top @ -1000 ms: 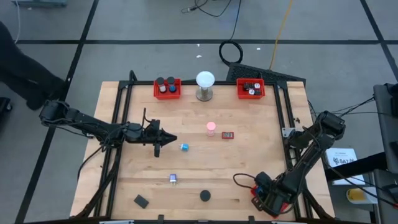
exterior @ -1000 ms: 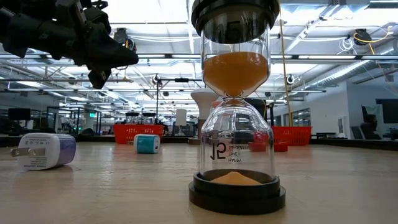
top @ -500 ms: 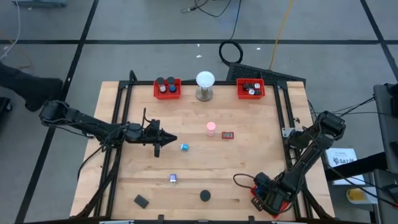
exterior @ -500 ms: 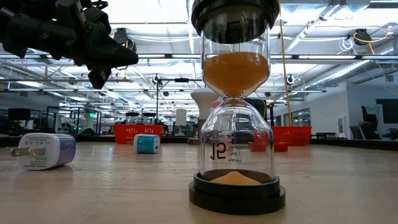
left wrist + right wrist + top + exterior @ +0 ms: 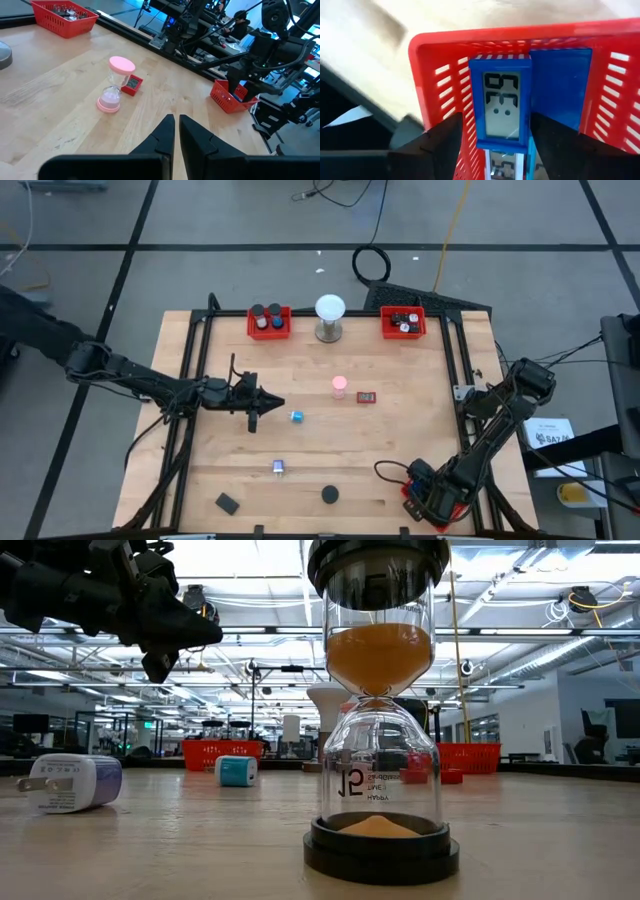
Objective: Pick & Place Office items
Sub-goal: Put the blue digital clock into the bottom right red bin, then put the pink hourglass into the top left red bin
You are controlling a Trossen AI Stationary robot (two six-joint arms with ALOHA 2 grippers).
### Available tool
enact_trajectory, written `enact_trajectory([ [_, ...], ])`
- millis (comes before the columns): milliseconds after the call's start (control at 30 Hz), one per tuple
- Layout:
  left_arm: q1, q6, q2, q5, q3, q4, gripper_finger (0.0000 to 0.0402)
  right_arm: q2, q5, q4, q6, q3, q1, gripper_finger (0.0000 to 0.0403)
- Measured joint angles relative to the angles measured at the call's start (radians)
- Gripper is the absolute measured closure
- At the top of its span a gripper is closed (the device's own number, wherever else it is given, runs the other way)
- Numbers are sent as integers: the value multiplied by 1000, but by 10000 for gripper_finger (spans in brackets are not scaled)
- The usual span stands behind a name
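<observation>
- The right gripper point(image 5: 432, 498) is low over the red tray point(image 5: 418, 502) at the bench's point(image 5: 400, 440) near right corner; its jaws stand apart on either side of a blue digital timer point(image 5: 502, 107) without gripping it.
- In the right wrist view the timer lies inside the tray, display up, its long axis running across the line between the fingers point(image 5: 440, 145); a second blue timer point(image 5: 560, 85) lies flat just beside it, touching.
- The high view cannot show the timers, as the arm covers that tray.
- The left gripper point(image 5: 279, 404) hangs above the bench left of centre, jaws closed on nothing and pointing toward the right edge.
- Open bench lies around the middle items: a pink sand timer point(image 5: 339, 387) stands upright with a small red block point(image 5: 366, 397) just beside it, and a small teal block point(image 5: 297, 416) sits near the left gripper's tip.
- Toward the near edge are a white plug adapter point(image 5: 279, 468), a black-capped sand timer point(image 5: 329, 494) and a black block point(image 5: 227, 502), well apart.
- Two more red trays point(image 5: 269, 322) sit along the far edge, either side of a white globe point(image 5: 330, 317).
- Only the low view shows the black-capped timer upright with orange sand in both bulbs, and the adapter's prongs pointing, as far as I can tell, toward the left edge.
</observation>
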Motion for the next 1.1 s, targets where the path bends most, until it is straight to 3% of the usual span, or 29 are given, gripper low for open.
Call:
enact_trajectory([
  [467, 0, -34, 0, 0, 0, 2, 376, -194, 130, -73, -123, 0, -7, 226],
  [800, 0, -56, 0, -56, 0, 1, 376, -321, 140, -239, -362, 1, -101, 336],
  [967, 0, -56, 0, -98, 0, 2, 376, -365, 243, -253, -551, 1, -176, 394],
  [1100, 0, -45, 0, -107, 0, 54, 376, -379, 385, -254, -681, 1, -228, 392],
])
